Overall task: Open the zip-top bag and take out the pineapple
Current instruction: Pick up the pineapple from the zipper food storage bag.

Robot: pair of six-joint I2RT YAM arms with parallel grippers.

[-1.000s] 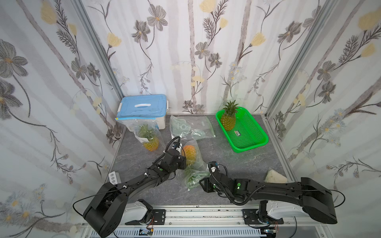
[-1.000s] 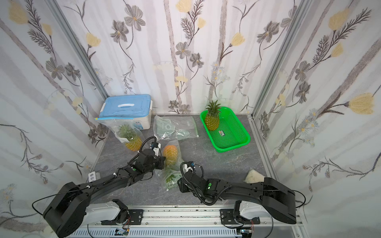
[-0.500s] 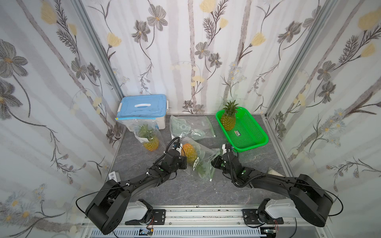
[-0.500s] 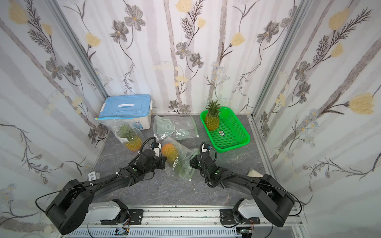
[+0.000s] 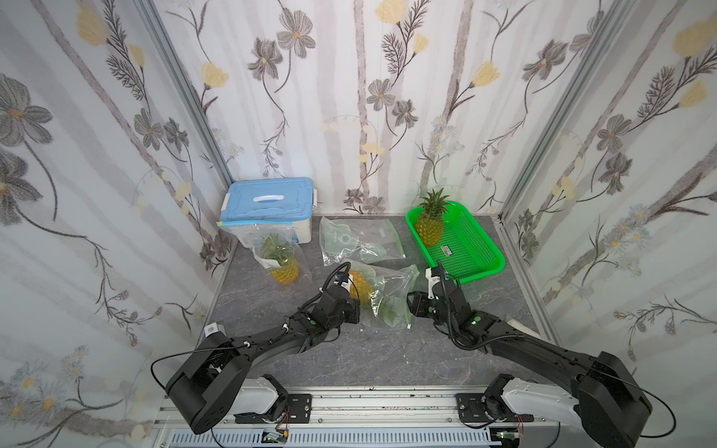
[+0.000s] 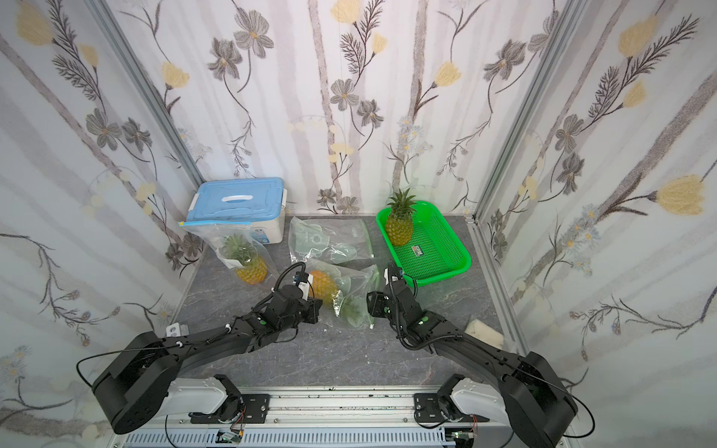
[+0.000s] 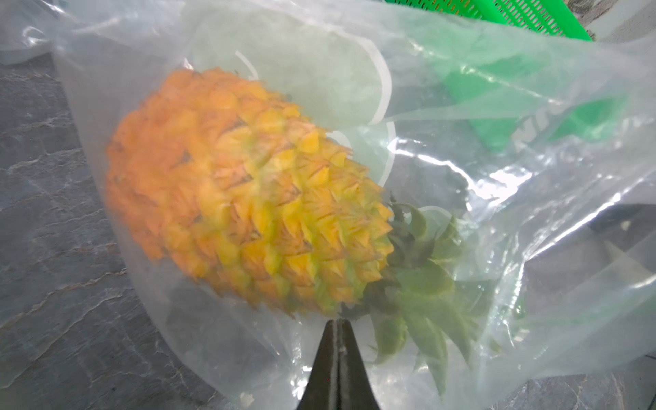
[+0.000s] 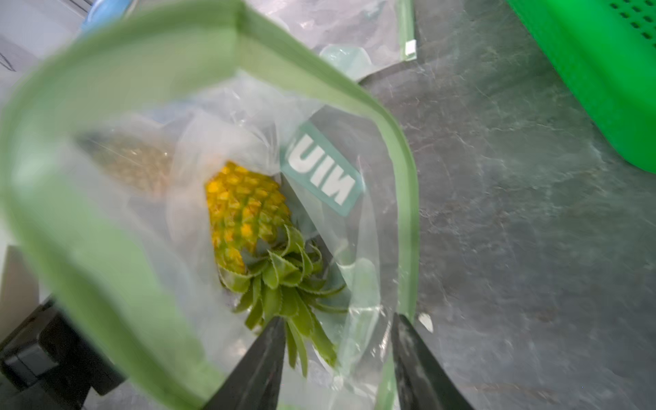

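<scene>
Clear zip-top bag (image 8: 220, 142), mouth open in right wrist view, pineapple (image 8: 245, 209) inside

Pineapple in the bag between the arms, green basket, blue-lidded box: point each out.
pineapple (image 7: 241, 191): left wrist view, fruit body.
green basket (image 5: 471, 236): a top view, bare mesh floor.
blue-lidded box (image 5: 289, 209): a top view, lid.

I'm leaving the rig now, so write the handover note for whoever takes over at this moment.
Left gripper: shut on the clear zip-top plastic bag.
Right gripper: open, empty, at the bag's green zip mouth.
Orange-yellow pineapple: inside the bag, leafy crown toward the mouth.
Done: bag opened.
Remaining: grip the crown, pull the pineapple out.
</scene>
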